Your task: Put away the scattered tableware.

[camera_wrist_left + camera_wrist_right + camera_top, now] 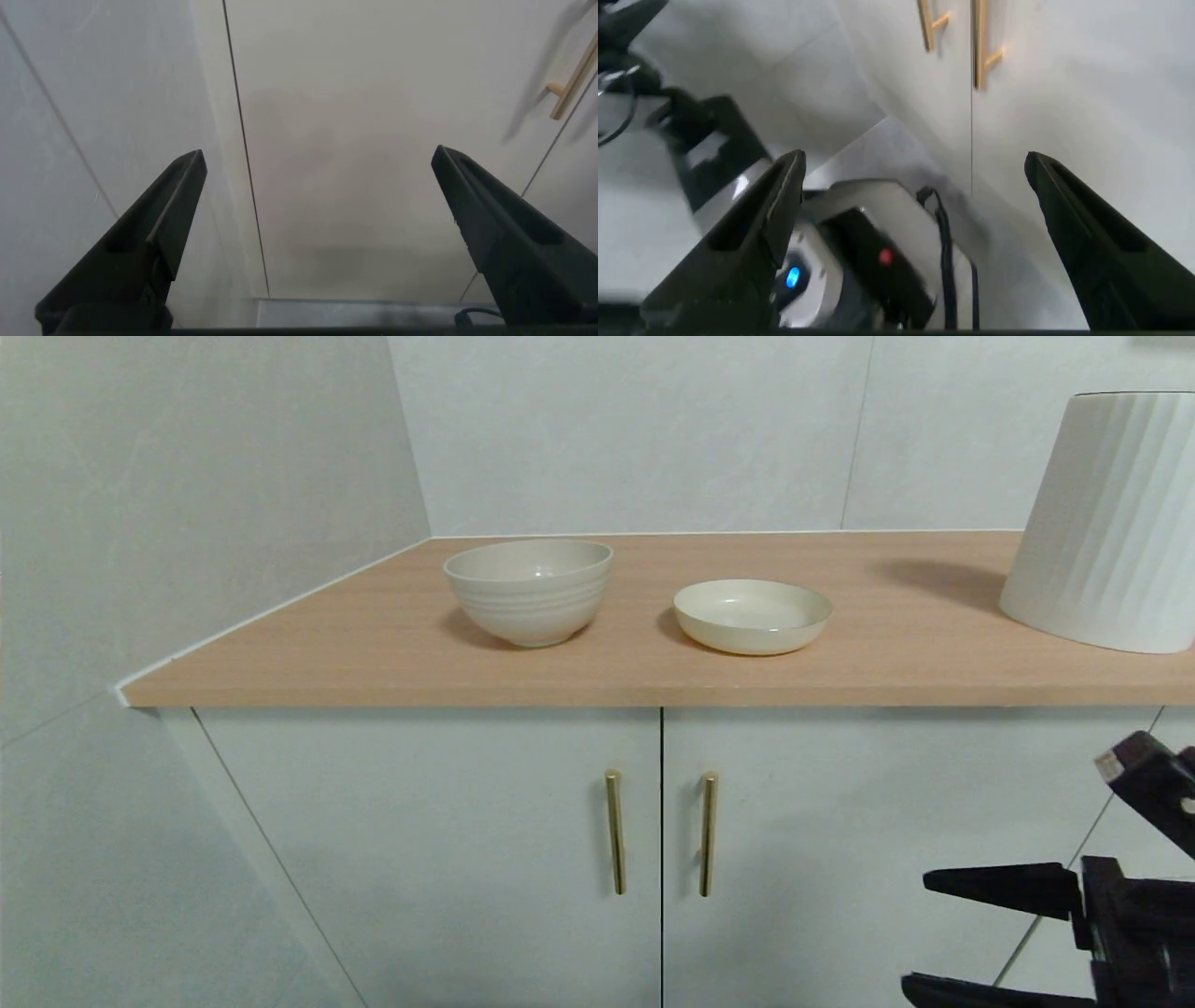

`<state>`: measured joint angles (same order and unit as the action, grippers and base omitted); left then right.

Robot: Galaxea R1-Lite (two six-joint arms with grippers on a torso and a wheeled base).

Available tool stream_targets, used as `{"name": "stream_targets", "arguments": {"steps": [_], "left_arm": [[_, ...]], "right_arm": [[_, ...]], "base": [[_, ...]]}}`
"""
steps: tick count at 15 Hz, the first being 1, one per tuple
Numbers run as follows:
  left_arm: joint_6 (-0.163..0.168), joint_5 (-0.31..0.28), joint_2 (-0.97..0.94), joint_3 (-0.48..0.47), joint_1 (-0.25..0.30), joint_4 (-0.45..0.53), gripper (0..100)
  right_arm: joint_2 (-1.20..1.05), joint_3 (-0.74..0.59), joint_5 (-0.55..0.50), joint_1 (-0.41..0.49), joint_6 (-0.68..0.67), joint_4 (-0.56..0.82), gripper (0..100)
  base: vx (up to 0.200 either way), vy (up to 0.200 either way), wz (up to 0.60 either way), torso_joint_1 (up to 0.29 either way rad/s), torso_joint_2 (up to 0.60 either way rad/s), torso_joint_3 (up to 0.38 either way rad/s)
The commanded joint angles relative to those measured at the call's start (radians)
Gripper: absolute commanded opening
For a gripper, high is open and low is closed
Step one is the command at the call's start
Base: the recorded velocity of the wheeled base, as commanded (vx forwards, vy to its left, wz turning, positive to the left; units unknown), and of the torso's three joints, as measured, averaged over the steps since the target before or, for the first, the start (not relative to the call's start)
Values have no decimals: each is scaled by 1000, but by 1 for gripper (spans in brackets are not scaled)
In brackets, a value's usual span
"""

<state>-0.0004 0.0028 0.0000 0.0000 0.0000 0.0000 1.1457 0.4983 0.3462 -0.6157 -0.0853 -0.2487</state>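
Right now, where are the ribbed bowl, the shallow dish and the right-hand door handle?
ribbed bowl (pixel 529 597), head view, front of its outer wall.
shallow dish (pixel 752 611), head view, middle of its inside.
right-hand door handle (pixel 709 834), head view, middle of the bar.

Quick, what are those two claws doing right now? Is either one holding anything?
Left gripper: open, holding nothing.
Right gripper: open, holding nothing.
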Motion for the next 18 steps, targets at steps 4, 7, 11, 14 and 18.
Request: {"name": "stream_targets", "arguments": {"steps": [4,7,11,14,18], "left_arm": [[2,0,0,0,0,0,100],[2,0,0,0,0,0,100],[2,0,0,0,0,0,100],[0,0,0,0,2,0,100],[-1,0,0,0,0,0,100]], "right_arm": [[259,34,-156,-108,-40,-178,100],[416,57,-276,-222,-119,-319,100],[500,108,-291,-225,-211,-357,100],[551,129,-323,-225,-281,-389,100],[612,121,-339,-217,-286,-497,100]], "base": [[0,0,0,0,0,0],[0,0,0,0,0,0],[0,0,0,0,0,0],[0,0,0,0,0,0],[0,0,0,0,0,0]]}}
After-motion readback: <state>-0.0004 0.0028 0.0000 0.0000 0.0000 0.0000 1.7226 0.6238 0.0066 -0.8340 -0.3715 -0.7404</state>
